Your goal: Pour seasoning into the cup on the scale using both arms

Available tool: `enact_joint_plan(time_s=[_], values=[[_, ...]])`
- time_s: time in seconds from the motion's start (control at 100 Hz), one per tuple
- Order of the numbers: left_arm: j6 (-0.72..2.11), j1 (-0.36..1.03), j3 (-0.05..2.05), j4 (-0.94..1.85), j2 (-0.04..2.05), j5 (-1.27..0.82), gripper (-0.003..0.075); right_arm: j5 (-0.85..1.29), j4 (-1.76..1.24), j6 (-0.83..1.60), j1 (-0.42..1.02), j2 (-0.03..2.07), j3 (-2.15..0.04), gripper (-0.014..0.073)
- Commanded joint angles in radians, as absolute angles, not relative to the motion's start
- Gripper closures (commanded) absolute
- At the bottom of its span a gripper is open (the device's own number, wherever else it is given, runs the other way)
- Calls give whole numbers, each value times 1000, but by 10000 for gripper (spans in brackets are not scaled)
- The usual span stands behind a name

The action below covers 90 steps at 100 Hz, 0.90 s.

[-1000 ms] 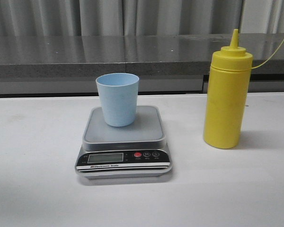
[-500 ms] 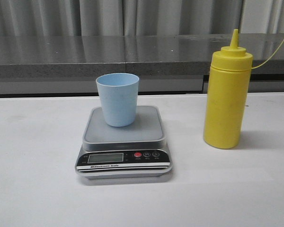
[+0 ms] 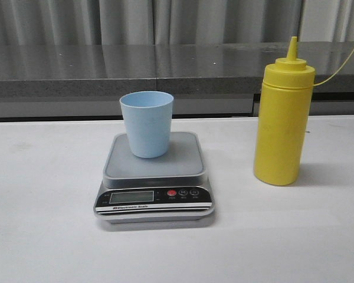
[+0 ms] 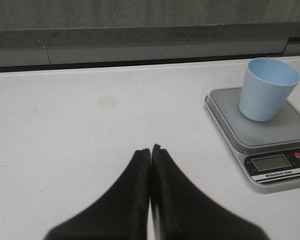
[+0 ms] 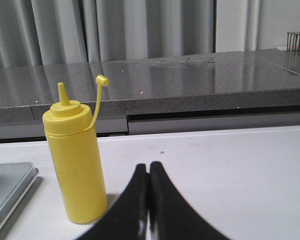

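Observation:
The pale blue cup (image 3: 146, 122) stands upright on the silver-grey scale (image 3: 177, 165) at the table's middle; both also show in the left wrist view, the cup (image 4: 266, 88) on the scale (image 4: 290, 135). The yellow seasoning bottle (image 3: 282, 121) stands upright to the right of the scale, its nozzle cap hanging off on a tether. It also shows in the right wrist view (image 5: 75, 167). My left gripper (image 4: 150, 148) is shut and empty, high over the table left of the scale. My right gripper (image 5: 149, 165) is shut and empty, right of the bottle. Neither gripper shows in the front view.
A dark grey stone ledge (image 3: 165, 68) runs along the back of the white table (image 3: 47, 177), with grey curtains behind it. A small wire rack (image 5: 297, 40) stands far off on the ledge.

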State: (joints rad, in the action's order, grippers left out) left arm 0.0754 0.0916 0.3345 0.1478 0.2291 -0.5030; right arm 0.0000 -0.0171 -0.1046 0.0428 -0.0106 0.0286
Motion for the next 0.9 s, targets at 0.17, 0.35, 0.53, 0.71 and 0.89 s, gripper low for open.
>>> enact_joint_plan(time_s=[0.17,0.35,0.53,0.71,0.89], values=[[64,89,328,165,168,-409,740,-84,-15,-103,39,-34,5,662],[64,89,328,165,168,-409,740,-27,-15,-103,39,-13,-79,662],[64,89,328,165,168,-409,740,106,-15,-103,39,93,-197,662],[64,89,328,165,168,-409,740,168,-23,-103,39,263,-291,662],[64,89,328,165,168,-409,740,118,-24,-103,43,448,-326,657]])
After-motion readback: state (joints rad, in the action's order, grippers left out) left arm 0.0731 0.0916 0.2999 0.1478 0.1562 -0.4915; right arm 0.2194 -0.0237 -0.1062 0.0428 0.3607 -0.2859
